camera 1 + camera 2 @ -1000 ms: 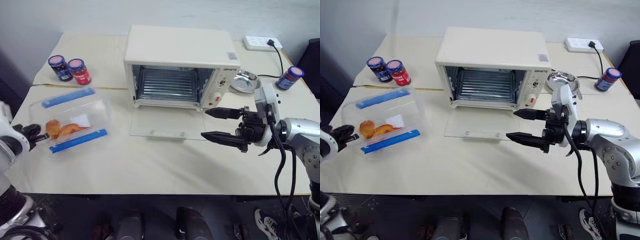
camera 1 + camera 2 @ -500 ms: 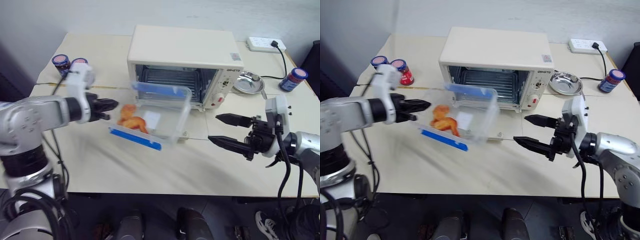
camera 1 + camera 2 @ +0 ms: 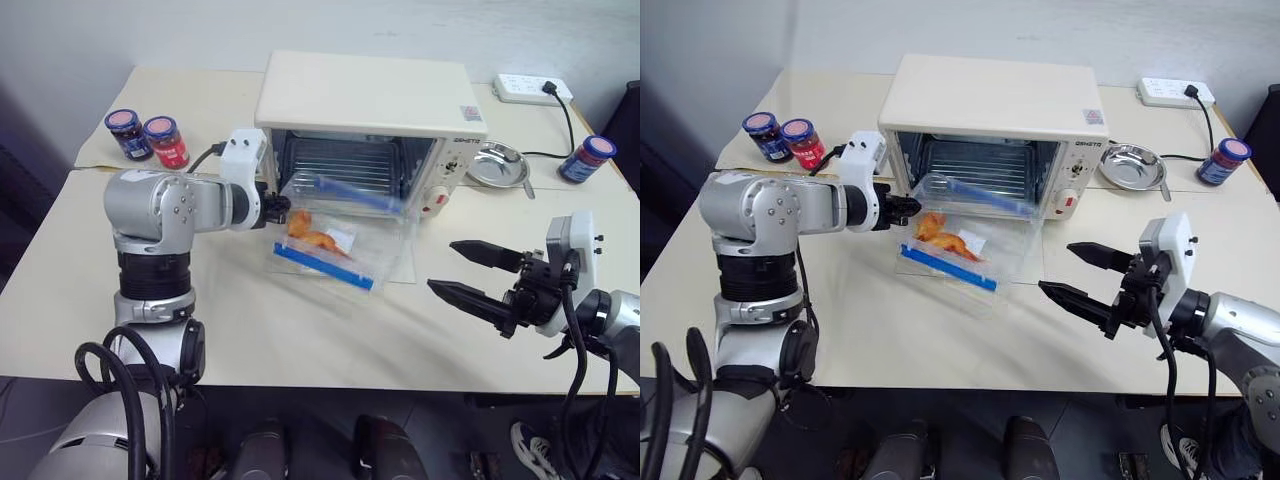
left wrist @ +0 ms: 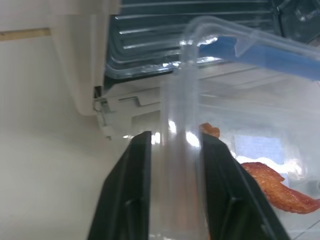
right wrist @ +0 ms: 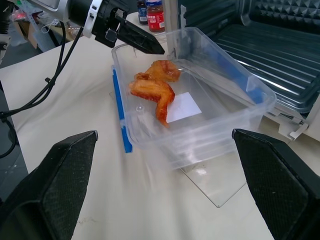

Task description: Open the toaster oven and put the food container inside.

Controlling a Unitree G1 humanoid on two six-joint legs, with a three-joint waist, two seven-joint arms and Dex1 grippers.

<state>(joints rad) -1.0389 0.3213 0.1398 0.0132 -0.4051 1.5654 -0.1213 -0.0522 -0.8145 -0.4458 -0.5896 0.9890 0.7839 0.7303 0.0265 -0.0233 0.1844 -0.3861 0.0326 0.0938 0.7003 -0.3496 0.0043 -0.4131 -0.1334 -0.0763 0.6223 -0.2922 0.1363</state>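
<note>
The cream-white boxy toaster oven (image 3: 365,130) stands with its glass drop-down door (image 3: 1025,262) lying flat on the pale table (image 3: 300,330). The left gripper (image 4: 171,145) pinches the end wall of the clear rectangular plastic food container (image 3: 345,240), with its blue clip bars and orange food pieces, holding it tilted above the door, just in front of the oven's mouth. The right gripper (image 3: 468,272) hangs well to the right, fingers spread wide, empty.
</note>
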